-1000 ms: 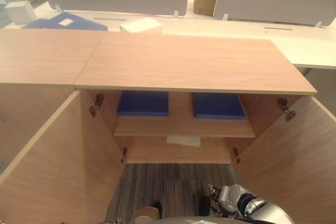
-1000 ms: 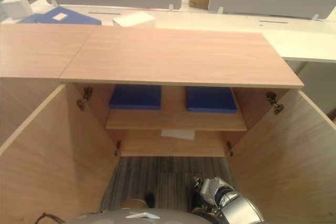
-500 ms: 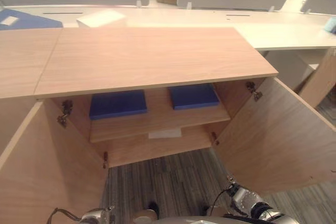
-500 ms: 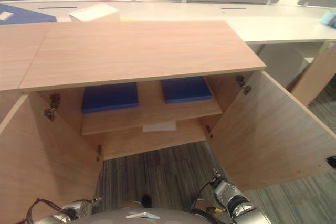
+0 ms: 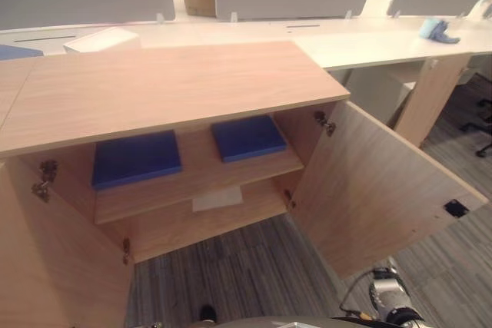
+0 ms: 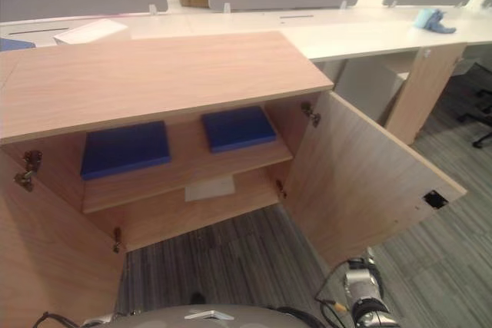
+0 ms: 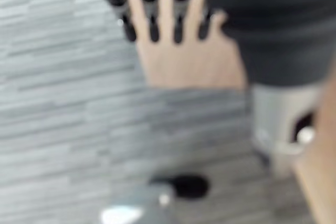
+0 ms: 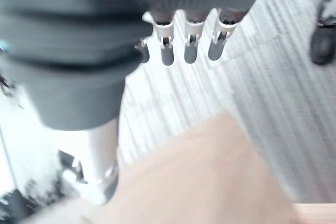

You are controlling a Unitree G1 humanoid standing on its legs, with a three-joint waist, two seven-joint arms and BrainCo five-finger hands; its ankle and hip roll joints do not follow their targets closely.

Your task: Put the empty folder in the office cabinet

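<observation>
Overhead, two folders (image 5: 137, 158) lie shelved; apparently both hands (image 8: 189, 40) hang slack, empty

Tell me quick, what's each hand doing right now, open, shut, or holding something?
Left hand: open, fingers straight, holding nothing.
Right hand: open, fingers straight, holding nothing.

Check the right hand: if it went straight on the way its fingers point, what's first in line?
Probably the grey striped carpet floor. The right hand, fingers straight and holding nothing, points down at it; the light wooden cabinet door lies beside that line, though depth is unclear.
</observation>
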